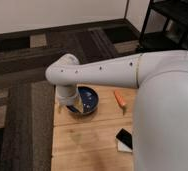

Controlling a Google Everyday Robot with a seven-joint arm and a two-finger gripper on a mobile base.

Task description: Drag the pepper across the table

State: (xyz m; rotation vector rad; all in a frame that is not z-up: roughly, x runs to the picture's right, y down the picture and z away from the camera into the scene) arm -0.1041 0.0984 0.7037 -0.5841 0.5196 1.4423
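Observation:
The pepper (120,98) is a small slim orange-red piece lying on the light wooden table (87,137) near its far edge, to the right of a round dark-blue bowl (85,100). My white arm reaches in from the right and bends down at the wrist. The gripper (71,105) hangs over the left side of the bowl, well to the left of the pepper and apart from it. Its jaws stand open with nothing held between them. The arm's wrist hides the bowl's left rim.
A flat black and white object (124,139) lies on the table near my arm's body at the right. Dark patterned carpet (22,85) surrounds the table on the left and behind. A black shelf unit (172,22) stands at the far right.

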